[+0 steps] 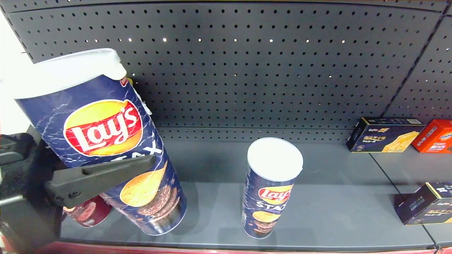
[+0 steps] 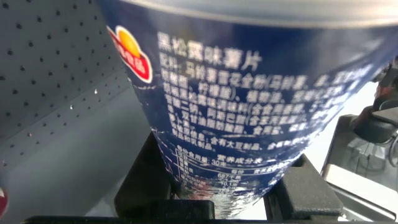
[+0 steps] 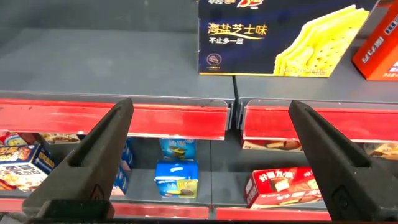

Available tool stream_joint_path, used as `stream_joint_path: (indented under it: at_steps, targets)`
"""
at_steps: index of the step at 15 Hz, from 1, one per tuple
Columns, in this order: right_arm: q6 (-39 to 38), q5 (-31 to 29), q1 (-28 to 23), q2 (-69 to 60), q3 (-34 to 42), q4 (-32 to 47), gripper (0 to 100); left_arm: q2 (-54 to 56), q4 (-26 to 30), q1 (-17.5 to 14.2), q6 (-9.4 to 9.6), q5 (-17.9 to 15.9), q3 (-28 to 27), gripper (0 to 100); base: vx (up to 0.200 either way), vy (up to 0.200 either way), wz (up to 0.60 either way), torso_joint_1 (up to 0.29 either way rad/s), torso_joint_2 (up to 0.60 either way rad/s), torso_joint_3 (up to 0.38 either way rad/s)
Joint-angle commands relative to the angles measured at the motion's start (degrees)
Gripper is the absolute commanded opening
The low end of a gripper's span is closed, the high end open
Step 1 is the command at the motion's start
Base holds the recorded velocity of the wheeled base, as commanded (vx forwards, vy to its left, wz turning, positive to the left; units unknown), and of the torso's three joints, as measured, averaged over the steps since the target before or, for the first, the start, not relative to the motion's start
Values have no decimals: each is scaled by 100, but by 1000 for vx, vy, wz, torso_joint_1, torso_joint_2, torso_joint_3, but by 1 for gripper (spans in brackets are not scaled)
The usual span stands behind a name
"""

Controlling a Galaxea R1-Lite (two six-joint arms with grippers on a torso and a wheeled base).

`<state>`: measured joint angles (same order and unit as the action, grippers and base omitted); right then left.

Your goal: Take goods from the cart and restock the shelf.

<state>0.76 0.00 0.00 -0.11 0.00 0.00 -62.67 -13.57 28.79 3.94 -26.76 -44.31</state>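
My left gripper (image 1: 106, 169) is shut on a dark blue chip can (image 1: 102, 141) with a white lid, held tilted above the left end of the grey shelf (image 1: 335, 208). The left wrist view has that chip can (image 2: 249, 106) up close between the black fingers (image 2: 146, 186). A second, same blue chip can (image 1: 270, 187) stands upright on the shelf to its right. In the right wrist view my right gripper (image 3: 211, 162) is open, empty, in front of the shelf's red front rail (image 3: 180, 118).
A red can (image 1: 88, 211) lies low behind the held can. Dark blue cracker boxes (image 1: 385, 135) (image 1: 423, 208) and an orange box (image 1: 434, 135) sit at the shelf's right. A pegboard back wall (image 1: 247, 70) stands behind. Lower shelves hold more boxes (image 3: 177, 177).
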Motion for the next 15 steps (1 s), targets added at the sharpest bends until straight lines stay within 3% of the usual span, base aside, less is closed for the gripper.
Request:
stream_joint_path:
  at_steps: [1,6,8,10,12,15]
  targets:
    - [4,0,0,11,0,0,100,-184,-5,-5,-51,-14,-69,0,0,0,0,0,0,0]
    - [4,0,0,11,0,0,100,-615,-32,-84,-42,-5,-95,0,0,0,0,0,0,0]
    - [4,0,0,11,0,0,100,-1045,-155,-304,186,-22,-121,0,0,0,0,0,0,0]
    - [4,0,0,11,0,0,100,-1494,-577,-269,450,-49,-121,0,0,0,0,0,0,0]
    - [4,0,0,11,0,-9,100,-1792,-937,-234,450,-102,-183,0,0,0,0,0,0,0]
    - [4,0,0,11,0,0,100,-2504,-1245,-278,459,-251,-772,0,0,0,0,0,0,0]
